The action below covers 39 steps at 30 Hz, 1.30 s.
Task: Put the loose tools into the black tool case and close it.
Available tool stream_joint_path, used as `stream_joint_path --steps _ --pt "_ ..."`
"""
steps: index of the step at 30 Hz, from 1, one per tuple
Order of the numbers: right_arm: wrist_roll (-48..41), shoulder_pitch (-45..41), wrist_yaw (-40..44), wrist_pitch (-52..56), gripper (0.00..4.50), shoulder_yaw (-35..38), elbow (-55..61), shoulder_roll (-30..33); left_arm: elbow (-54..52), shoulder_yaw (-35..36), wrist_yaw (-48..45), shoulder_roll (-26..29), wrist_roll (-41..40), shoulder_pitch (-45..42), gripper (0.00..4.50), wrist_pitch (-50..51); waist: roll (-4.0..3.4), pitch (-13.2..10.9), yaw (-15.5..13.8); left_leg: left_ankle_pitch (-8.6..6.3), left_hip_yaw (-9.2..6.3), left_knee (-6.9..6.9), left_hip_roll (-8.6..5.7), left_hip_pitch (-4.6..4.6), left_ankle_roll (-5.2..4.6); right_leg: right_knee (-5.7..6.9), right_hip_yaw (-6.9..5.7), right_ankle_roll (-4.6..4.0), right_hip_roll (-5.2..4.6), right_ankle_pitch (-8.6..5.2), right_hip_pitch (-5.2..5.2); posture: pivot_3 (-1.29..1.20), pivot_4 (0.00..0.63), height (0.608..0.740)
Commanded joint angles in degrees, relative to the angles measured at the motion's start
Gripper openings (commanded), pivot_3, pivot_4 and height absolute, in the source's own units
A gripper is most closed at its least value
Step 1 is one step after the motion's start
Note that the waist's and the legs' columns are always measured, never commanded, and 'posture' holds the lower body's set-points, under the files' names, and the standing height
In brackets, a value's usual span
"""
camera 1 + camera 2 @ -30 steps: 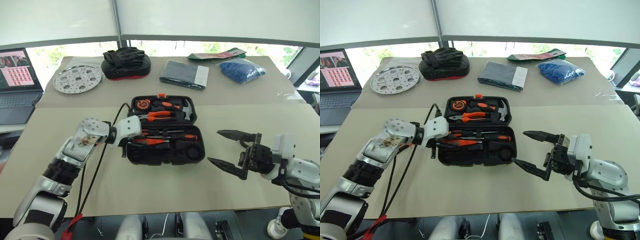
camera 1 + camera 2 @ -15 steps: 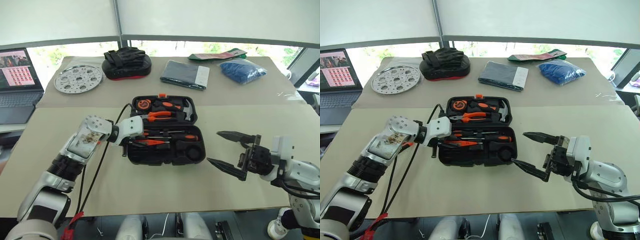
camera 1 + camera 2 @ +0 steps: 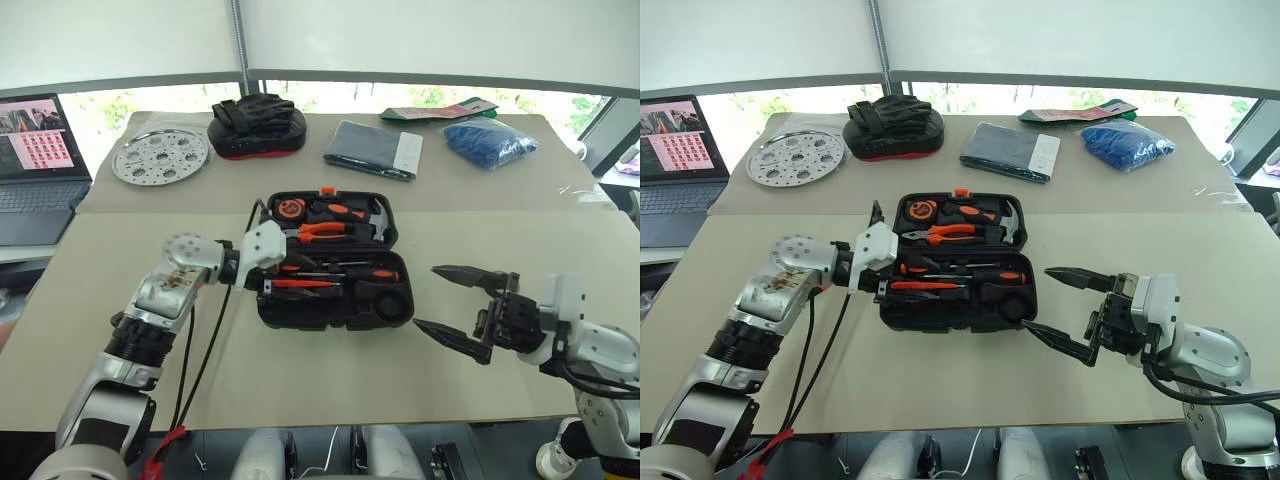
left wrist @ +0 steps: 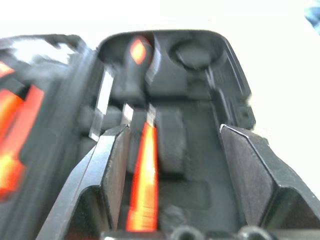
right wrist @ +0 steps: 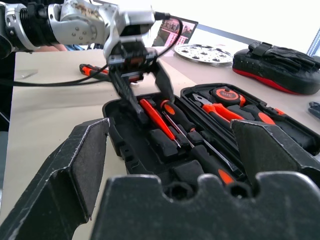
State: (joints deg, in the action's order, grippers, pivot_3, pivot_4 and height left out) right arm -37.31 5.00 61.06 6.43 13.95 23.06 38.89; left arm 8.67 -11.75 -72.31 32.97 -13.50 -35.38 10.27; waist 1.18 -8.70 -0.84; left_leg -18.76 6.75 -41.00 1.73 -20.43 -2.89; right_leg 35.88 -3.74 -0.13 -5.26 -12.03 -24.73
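The black tool case point(image 3: 335, 318) lies open in the middle of the table. My left gripper point(image 5: 150, 102) hovers over the left end of its near half, open, with nothing between its fingers. Below the fingers a slim orange tool point(image 3: 300, 284) lies in a slot, with an orange-and-black screwdriver point(image 3: 375, 274) beside it. The far half holds pliers point(image 3: 320, 229), a tape measure point(image 3: 288, 209) and a hammer. Another orange-and-black tool point(image 5: 92, 70) lies on the table beyond the left arm. My right gripper point(image 3: 425, 296) hangs open to the right of the case.
Along the back of the table lie a perforated metal disc point(image 3: 160, 157), a black-and-red pouch point(image 3: 257, 125), a dark grey folder point(image 3: 373, 149) and a blue bag point(image 3: 490, 140). A laptop point(image 3: 35, 160) stands at the far left. A black cable trails from my left wrist.
My left gripper has opened and risen slightly over the case's left end, leaving the slim orange tool in its slot. The right arm has kept still.
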Motion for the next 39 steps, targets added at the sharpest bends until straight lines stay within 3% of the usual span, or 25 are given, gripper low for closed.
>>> stream_joint_path --steps 1,6,7,13,15,20,31,39 --pt "-1.25 0.18 -0.19 0.31 4.50 0.10 1.89 -0.48 4.00 2.98 3.68 -2.65 -0.47 -0.89 2.10 -2.50 0.01 0.00 -0.04 0.00 0.00 -0.01 0.00 0.00 0.00 0.00 0.00 0.01 0.00 0.01 0.02 0.00 0.150 0.740" --pt "-1.24 0.72 -0.63 0.61 4.50 0.00 2.36 -0.82 6.54 3.98 3.70 -5.20 -1.87 0.50 0.21 -4.31 0.01 0.00 0.03 -0.01 -0.02 -0.02 -0.01 -0.01 -0.01 -0.03 -0.03 0.03 0.00 0.02 0.03 0.00 0.150 0.740" --pt "-1.23 0.79 -0.70 0.59 4.50 0.08 2.35 -0.81 6.41 3.79 2.94 -5.30 -1.93 1.05 0.05 -5.26 0.01 0.00 0.04 -0.01 -0.02 -0.02 -0.01 -0.01 -0.01 -0.03 -0.03 0.03 0.00 0.02 0.03 0.00 0.150 0.740" --pt "-1.17 1.33 -0.91 0.46 4.50 0.51 1.97 -0.89 2.32 3.38 -0.65 -4.90 -3.75 3.82 0.05 -5.99 0.01 0.00 0.11 -0.01 -0.02 -0.01 0.01 0.00 -0.01 -0.02 -0.03 0.03 0.01 0.02 0.02 0.00 0.150 0.740" --pt "-1.18 1.58 -1.18 0.49 4.50 0.45 2.07 -1.11 2.16 1.20 -2.04 -2.64 0.41 4.92 0.05 -11.00 0.01 0.00 0.11 -0.01 -0.02 -0.03 0.01 0.00 -0.01 -0.01 -0.02 0.03 0.00 0.02 0.03 0.00 0.150 0.740" --pt "-1.10 1.79 -1.71 0.49 4.50 -0.31 2.66 -1.57 4.29 0.18 5.47 -3.37 6.20 4.20 0.05 -12.32 0.01 0.00 -0.12 -0.02 -0.02 -0.02 0.00 0.06 -0.04 -0.02 -0.02 0.03 -0.03 0.02 0.11 0.00 0.150 0.740" --pt "-1.43 1.28 -2.53 0.79 4.50 -0.85 3.02 -1.74 5.49 -0.58 3.46 -3.08 7.09 4.64 0.05 -14.86 0.01 0.00 0.01 -0.06 -0.04 -0.03 0.01 0.12 -0.10 -0.08 -0.08 0.06 -0.03 0.04 0.21 0.00 0.150 0.740" --pt "-1.36 0.76 -2.97 0.83 4.50 -1.57 3.08 -2.11 8.85 -1.65 7.16 -3.35 11.56 3.13 0.05 -13.07 0.01 0.00 -0.06 -0.06 -0.04 -0.03 0.01 0.13 -0.11 -0.08 -0.09 0.06 -0.03 0.04 0.24 0.00 0.150 0.740"
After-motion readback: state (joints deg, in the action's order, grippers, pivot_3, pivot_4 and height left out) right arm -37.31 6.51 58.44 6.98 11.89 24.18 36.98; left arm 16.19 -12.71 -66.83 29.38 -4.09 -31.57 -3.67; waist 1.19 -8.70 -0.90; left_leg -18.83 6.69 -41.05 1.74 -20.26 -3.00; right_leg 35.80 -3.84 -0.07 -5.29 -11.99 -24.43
